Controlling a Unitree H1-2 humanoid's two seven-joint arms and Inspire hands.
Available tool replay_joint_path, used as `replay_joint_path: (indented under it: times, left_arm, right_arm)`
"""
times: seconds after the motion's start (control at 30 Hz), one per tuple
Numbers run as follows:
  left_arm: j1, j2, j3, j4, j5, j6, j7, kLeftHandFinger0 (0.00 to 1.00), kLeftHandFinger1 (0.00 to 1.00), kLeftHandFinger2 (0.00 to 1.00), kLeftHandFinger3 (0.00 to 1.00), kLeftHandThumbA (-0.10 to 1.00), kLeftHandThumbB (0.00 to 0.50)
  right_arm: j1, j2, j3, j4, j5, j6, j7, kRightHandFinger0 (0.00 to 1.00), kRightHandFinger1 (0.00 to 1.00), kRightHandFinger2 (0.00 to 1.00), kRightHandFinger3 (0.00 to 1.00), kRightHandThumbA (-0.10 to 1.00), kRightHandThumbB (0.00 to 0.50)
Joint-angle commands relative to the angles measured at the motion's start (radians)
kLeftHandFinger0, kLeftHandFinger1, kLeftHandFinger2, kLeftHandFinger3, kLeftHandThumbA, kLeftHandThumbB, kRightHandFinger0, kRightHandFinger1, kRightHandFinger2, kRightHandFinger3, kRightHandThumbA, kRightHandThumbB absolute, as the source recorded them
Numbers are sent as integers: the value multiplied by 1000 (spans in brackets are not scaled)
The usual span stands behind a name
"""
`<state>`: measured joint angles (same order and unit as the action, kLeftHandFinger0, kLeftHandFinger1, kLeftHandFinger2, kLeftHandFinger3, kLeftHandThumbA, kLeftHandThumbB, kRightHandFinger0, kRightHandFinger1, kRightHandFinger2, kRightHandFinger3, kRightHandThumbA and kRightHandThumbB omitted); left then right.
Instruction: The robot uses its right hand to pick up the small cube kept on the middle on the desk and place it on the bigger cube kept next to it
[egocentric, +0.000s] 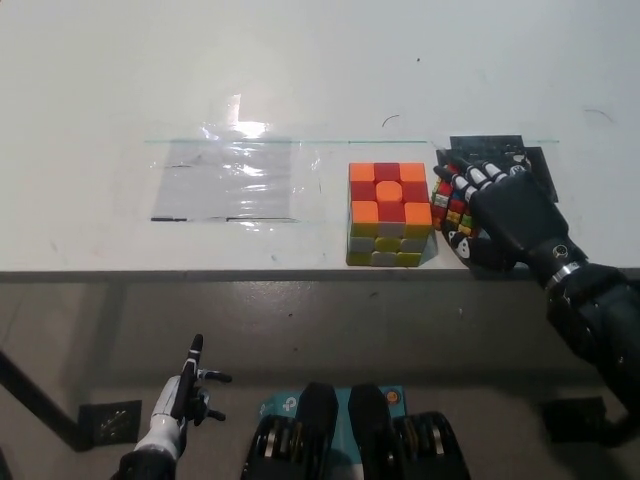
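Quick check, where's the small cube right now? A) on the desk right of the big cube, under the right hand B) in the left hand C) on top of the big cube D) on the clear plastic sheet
A: the small cube sits on the desk just right of the big cube, with the black right hand wrapped over it; nothing is on the big cube's top.

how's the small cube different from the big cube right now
The small cube is clearly smaller than the bigger cube. The small cube is mostly covered by the right hand, whose fingers wrap over it; the bigger cube stands free and untouched. The bigger cube's top shows orange and red tiles; the small cube shows many mixed colours. Both sit on the white desk, side by side.
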<state>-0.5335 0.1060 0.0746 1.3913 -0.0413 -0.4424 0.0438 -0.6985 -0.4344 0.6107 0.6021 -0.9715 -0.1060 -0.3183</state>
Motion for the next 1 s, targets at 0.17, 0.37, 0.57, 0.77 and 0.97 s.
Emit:
replay_joint_path:
  times: [0.17,0.37,0.57,0.77,0.97]
  left_arm:
    - [-16,8,11,-26,-13,-28,10,412,0,0,0,1000,500]
    - [-17,8,5,-19,-8,-28,16,424,0,0,0,1000,500]
    - [-11,6,10,-24,-15,-28,7,411,0,0,0,1000,500]
    - [-3,7,0,-24,-5,-28,14,393,0,0,0,1000,500]
    - [0,7,0,-26,-4,-28,16,383,0,0,0,1000,500]
  right_arm:
    - [-21,-11,-56,-13,32,-82,-50,0,150,478,3,-100,260]
    - [-10,-26,-89,-43,22,-120,-91,0,276,537,34,-100,294]
    - [-15,-39,-121,-95,17,-106,-44,22,367,599,123,-100,193]
    - [-24,-56,-138,-125,0,-110,-48,0,366,603,135,-100,191]
    - [-46,-67,-160,-153,16,-113,-2,0,329,556,132,-100,215]
